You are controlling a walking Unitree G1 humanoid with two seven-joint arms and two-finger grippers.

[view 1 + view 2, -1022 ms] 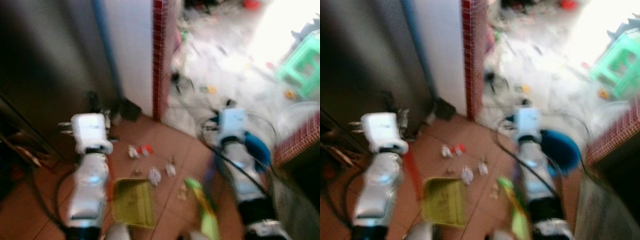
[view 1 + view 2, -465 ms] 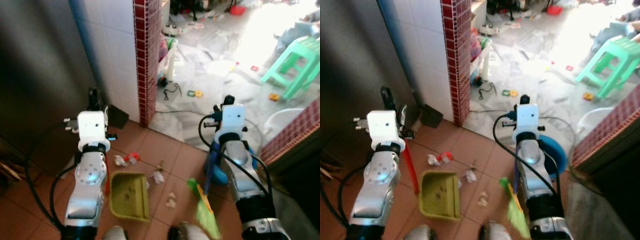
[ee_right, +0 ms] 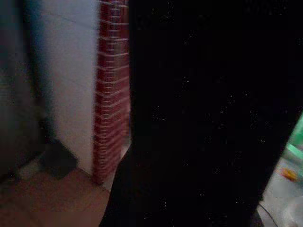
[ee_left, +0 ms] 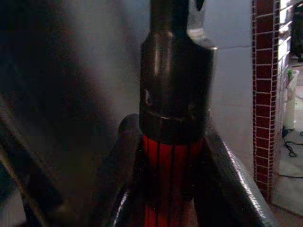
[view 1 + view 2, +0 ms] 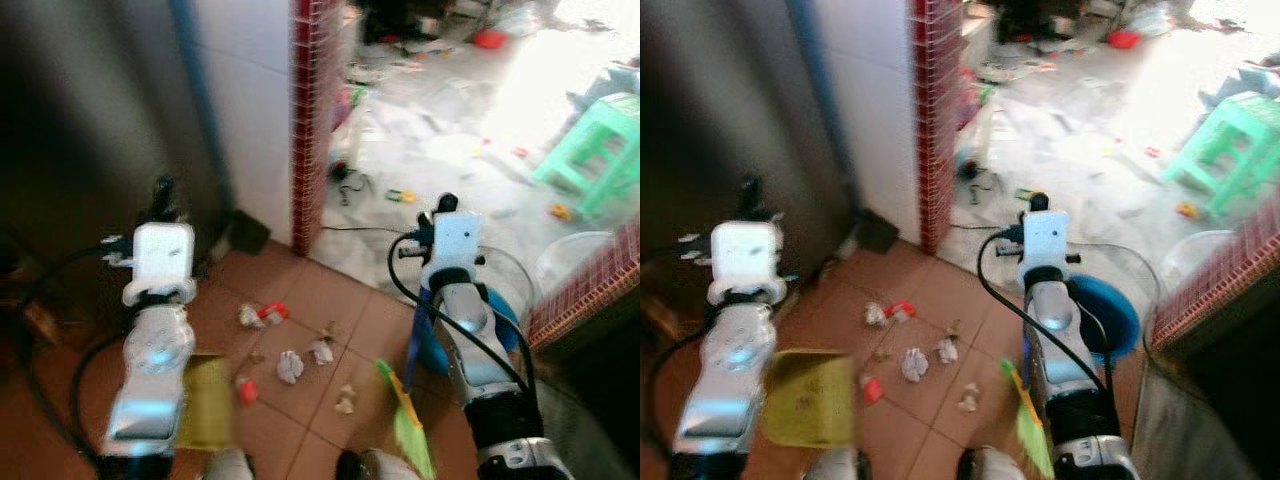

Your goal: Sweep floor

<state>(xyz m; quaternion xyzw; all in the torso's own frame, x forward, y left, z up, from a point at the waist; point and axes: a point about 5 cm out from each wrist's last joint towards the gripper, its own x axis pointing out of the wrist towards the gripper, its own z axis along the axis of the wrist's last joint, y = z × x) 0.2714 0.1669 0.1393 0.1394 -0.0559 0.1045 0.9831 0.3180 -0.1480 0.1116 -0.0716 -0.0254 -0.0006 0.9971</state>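
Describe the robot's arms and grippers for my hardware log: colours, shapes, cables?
Both arms are silver, rounded, segmented shells. The left arm and right arm each end in a white boxy wrist block. Black cables loop beside each. The left gripper has long, glossy black fingers.

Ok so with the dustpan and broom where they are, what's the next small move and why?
Probably lower the yellow dustpan beside the crumpled scraps on the tiles: it looks blurred beside the left arm, its red handle clamped in the left gripper, while the green broom waits right of the scraps.
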